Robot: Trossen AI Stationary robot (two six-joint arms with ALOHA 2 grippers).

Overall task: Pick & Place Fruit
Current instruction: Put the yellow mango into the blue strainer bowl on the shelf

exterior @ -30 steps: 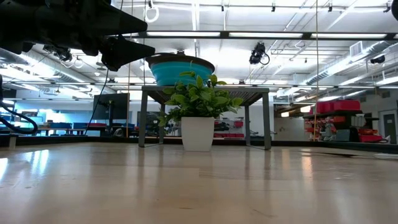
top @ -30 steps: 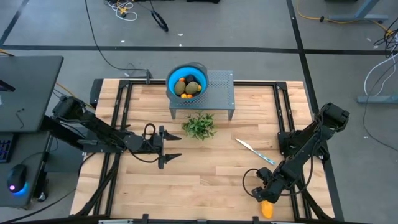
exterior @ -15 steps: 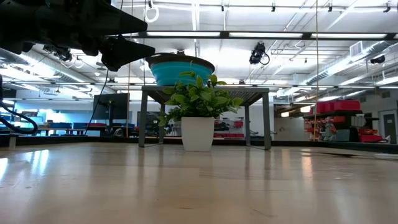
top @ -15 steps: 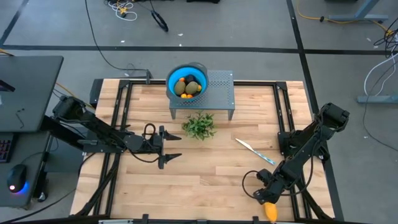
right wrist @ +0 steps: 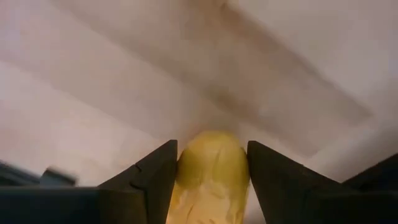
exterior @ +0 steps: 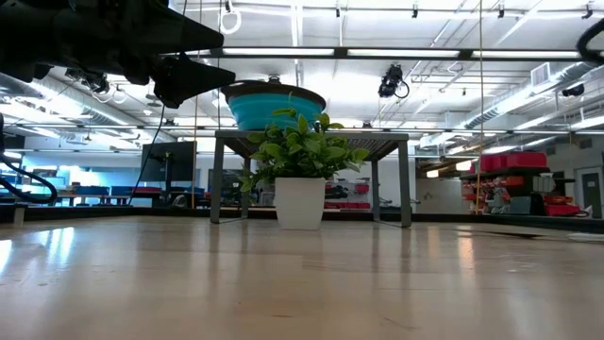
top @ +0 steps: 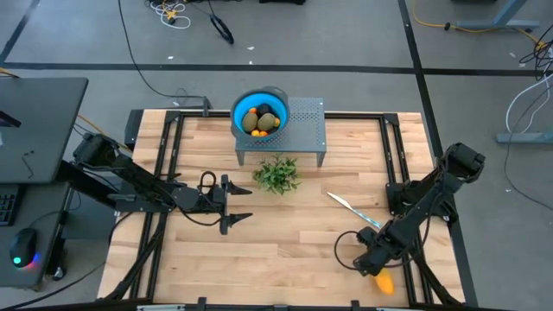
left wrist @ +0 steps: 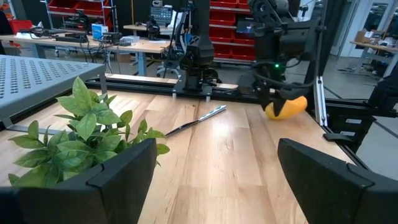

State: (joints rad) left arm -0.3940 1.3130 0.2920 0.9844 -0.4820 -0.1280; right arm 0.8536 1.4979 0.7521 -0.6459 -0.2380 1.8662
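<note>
Now the right gripper [top: 378,274] at five o'clock pinches the yellow fruit [right wrist: 210,177] across its middle, at the table's [top: 285,250] near edge; it looks light, smooth, maybe slippery. Left gripper [top: 238,201] waits at nine, fingers wide, empty

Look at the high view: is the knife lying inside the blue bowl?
No. The knife lies on the table, right of the plant.
</note>
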